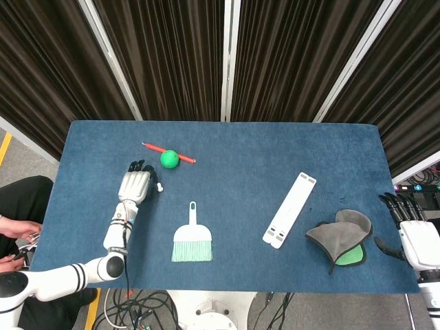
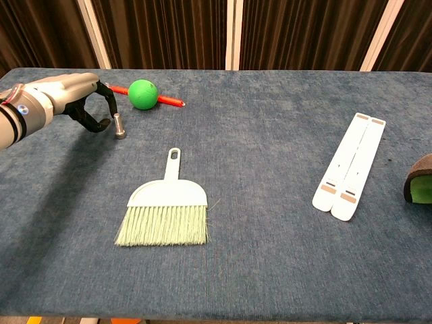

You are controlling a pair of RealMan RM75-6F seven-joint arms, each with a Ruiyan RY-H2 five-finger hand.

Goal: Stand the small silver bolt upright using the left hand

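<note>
The small silver bolt stands nearly upright on the blue table, head down, at the left. In the head view the bolt shows only as a small pale spot. My left hand reaches in from the left, and its dark fingertips are just beside the bolt's shank, not gripping it. From above, the left hand lies palm down just left of the bolt. My right hand hangs off the table's right edge with fingers spread, holding nothing.
A green ball on a red stick lies just behind the bolt. A mint hand brush sits in front of it. A white folded strip and a grey-green cloth lie at the right.
</note>
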